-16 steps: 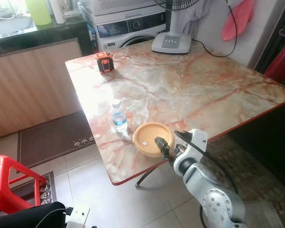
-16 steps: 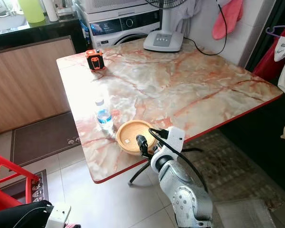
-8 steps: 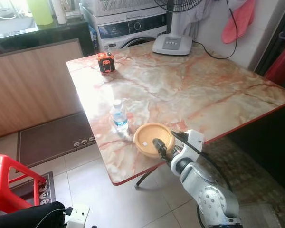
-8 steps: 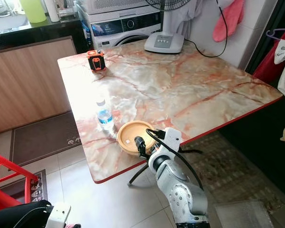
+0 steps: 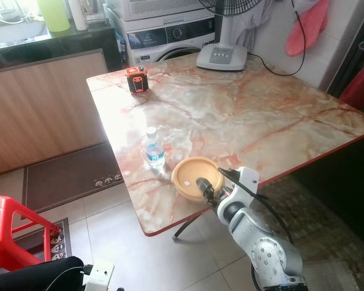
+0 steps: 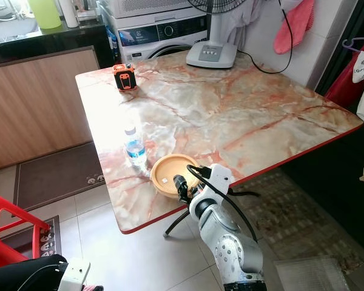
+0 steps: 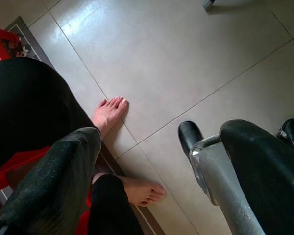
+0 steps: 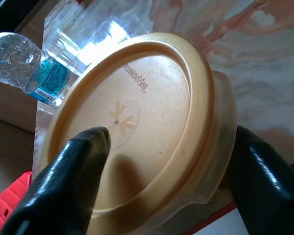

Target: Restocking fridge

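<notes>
I could not read the bottle (image 5: pixel 153 150) label beside the tub (image 5: pixel 194 176). My right gripper (image 5: pixel 204 188) hid the tub's near rim. The fan (image 5: pixel 222 56) beyond the tub was cut off above its base.

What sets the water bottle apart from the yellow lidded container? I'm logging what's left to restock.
The water bottle is clear, tall and upright; the yellow container is opaque, low and round. The bottle stands untouched; the right end effector straddles the container's edge. Both rest near the marble table's front edge.
</notes>
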Tool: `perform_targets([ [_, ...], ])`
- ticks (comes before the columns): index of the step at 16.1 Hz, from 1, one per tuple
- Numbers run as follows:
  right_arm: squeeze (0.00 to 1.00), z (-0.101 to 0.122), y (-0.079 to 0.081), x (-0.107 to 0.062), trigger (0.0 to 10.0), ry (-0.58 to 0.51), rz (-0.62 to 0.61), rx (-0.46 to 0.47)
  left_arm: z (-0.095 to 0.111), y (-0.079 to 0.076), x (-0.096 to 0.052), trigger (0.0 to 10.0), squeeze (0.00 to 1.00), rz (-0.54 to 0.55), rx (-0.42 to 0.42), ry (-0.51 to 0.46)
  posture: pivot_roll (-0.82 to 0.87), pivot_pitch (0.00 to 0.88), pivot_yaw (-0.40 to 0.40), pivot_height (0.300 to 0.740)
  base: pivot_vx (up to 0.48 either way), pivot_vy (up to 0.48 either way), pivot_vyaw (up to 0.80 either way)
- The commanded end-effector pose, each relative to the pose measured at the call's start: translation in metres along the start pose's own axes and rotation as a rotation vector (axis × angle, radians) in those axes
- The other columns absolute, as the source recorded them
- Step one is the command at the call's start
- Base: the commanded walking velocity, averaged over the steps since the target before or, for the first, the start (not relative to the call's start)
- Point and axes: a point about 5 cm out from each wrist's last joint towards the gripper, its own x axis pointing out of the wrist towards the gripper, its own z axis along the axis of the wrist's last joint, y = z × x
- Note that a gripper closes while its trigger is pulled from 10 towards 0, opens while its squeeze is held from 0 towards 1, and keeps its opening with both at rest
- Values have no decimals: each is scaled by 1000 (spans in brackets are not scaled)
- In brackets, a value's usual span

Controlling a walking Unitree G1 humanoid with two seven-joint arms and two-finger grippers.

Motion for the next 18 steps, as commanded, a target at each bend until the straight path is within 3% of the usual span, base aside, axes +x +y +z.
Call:
perform_targets([
  [1, 0, -2, 25, 6, 0, -9, 68, 86, -3, -1, -1, 10000, 0, 1, -11, 7, -103, 0, 21, 740, 0, 0, 0],
  [18, 0, 3, 24, 8, 0, -46, 92, 146, -3, 0, -1, 10000, 0, 2, -5, 9, -102, 0, 21, 740, 0, 0, 0],
])
